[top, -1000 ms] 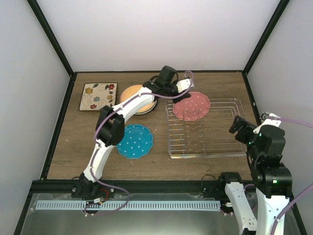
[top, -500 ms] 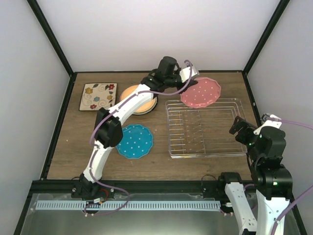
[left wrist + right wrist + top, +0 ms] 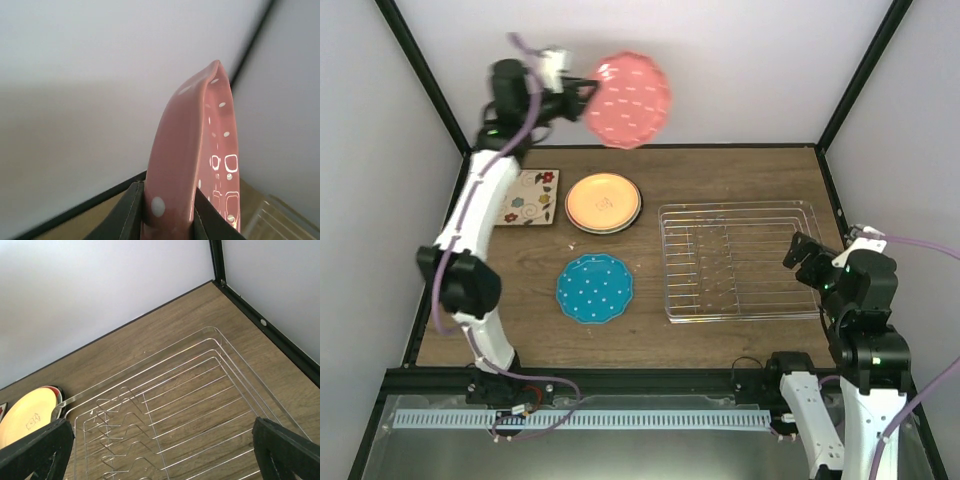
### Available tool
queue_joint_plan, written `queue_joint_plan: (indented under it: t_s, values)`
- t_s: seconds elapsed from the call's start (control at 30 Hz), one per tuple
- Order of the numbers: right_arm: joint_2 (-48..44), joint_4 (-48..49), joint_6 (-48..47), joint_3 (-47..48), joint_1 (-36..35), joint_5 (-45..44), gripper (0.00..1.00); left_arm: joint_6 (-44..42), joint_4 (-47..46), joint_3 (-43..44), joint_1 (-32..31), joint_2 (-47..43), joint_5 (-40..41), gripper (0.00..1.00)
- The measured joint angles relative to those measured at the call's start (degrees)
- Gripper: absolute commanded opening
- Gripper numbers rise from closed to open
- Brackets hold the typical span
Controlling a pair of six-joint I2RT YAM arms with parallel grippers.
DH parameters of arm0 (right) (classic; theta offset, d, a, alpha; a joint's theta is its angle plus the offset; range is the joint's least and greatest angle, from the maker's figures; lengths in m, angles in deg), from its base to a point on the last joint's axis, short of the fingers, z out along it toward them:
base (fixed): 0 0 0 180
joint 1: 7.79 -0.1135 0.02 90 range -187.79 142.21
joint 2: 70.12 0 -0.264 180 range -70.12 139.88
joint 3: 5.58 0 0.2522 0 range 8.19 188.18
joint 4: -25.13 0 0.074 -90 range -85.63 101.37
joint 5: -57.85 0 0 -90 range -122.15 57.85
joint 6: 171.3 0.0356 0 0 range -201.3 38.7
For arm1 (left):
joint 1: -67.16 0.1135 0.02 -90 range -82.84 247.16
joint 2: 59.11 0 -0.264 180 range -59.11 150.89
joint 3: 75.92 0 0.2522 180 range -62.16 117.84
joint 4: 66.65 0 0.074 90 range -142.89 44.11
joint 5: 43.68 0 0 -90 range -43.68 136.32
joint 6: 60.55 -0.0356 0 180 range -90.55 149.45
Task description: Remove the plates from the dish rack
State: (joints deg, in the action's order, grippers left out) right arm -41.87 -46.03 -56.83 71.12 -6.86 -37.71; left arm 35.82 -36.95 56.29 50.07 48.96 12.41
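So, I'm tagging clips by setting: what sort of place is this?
Probably a robot lab test cell, not a home kitchen: a table boxed in by bare white walls and a black frame, two arms bolted at its near edge, with a dish rack and plates on it.

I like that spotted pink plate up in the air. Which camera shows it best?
The top external view: the whole pink plate shows face-on, pinched by the left gripper. The left wrist view shows only its edge; the right wrist view misses it.
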Motion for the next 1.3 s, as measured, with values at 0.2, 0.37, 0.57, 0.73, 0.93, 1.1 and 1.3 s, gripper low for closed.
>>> queue_joint_plan:
  t_s: [0.2, 0.37, 0.57, 0.73, 0.93, 1.1, 1.3]
  values:
    - [2.89, 4.33, -0.68, -3.02, 0.00, 2.62, 1.00, 14.32, -2.80, -26.58, 20.48, -14.47, -1.27, 0.04]
    - [5.53, 7.32, -1.53, -4.44, 0.00, 4.72, 1.00, 18.01, 2.32, -47.19, 22.12, -23.71, -3.26, 0.04]
    - [8.39, 9.99, -2.75, -4.83, 0.00, 6.91, 1.00, 18.91, 9.64, -64.85, 21.42, -39.04, -7.28, 0.04]
    - [9.90, 11.26, -3.32, -4.83, 0.00, 8.28, 1.00, 17.57, 12.48, -70.93, 21.42, -46.40, -8.63, 0.04]
    - [10.95, 12.13, -4.26, -4.83, 0.00, 9.16, 1.00, 14.93, 15.69, -77.42, 21.27, -47.95, -7.72, 0.04]
    - [11.45, 12.74, -4.50, -4.81, 0.00, 9.44, 1.00, 14.43, 16.28, -81.61, 19.58, -47.78, -4.61, 0.04]
    - [11.61, 12.87, -4.55, -4.81, 0.00, 9.42, 1.00, 14.60, 14.29, -82.18, 16.50, -46.25, -2.23, 0.04]
